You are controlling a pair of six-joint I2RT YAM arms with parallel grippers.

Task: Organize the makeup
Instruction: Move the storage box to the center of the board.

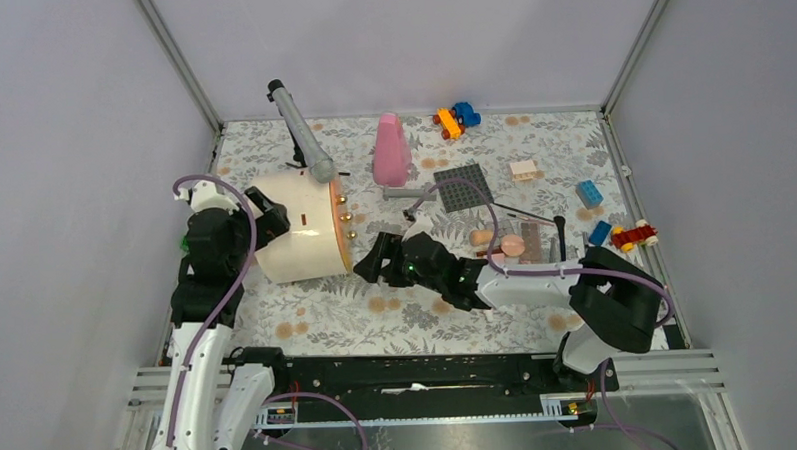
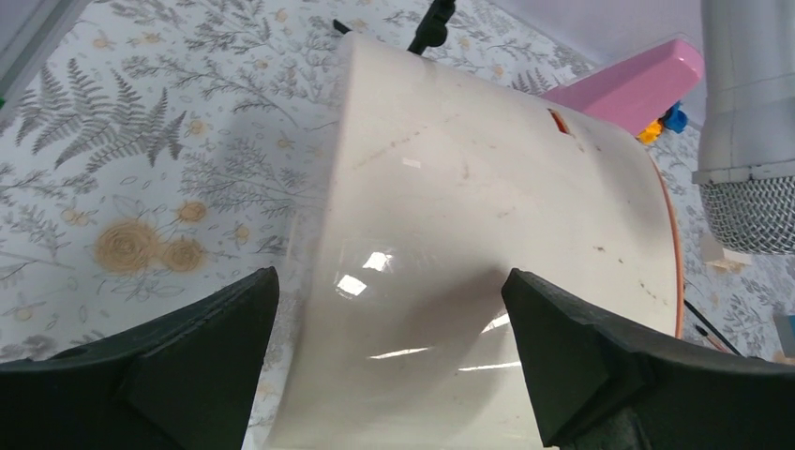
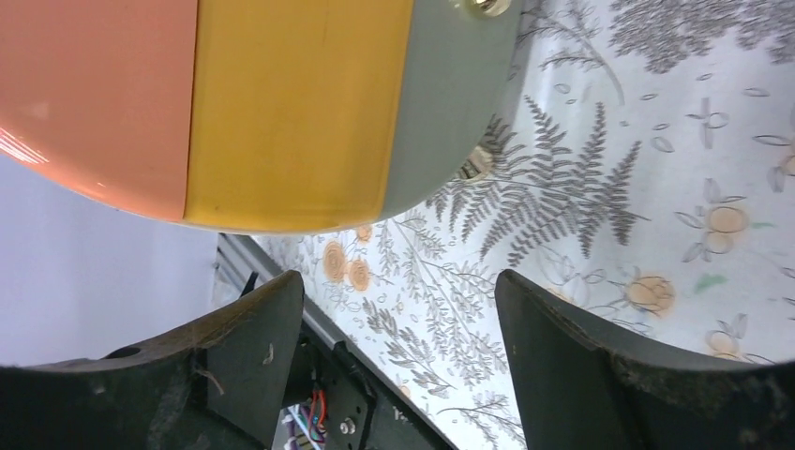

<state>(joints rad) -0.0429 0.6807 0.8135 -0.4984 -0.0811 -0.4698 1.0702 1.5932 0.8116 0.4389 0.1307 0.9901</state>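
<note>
A round cream case (image 1: 295, 234) lies on its side at the left, its orange and gold rim facing right. My left gripper (image 1: 261, 215) is open at the case's left end; in the left wrist view (image 2: 389, 319) its jaws stand wide over the glossy cream wall (image 2: 487, 216). My right gripper (image 1: 371, 258) is open and empty just right of the rim, which shows as orange, yellow and grey bands (image 3: 234, 103) above the jaws (image 3: 398, 328). The makeup lies mid-right: peach sponge (image 1: 513, 245), peach puff (image 1: 482, 237), thin brushes (image 1: 534, 215), partly hidden by my right arm.
A grey microphone (image 1: 301, 133) leans over the case, and also shows in the left wrist view (image 2: 750, 122). A tall pink cone bottle (image 1: 390, 150), a dark studded plate (image 1: 463, 188) and toy bricks (image 1: 589, 192) lie behind. A metal rail (image 1: 430, 369) runs along the near edge.
</note>
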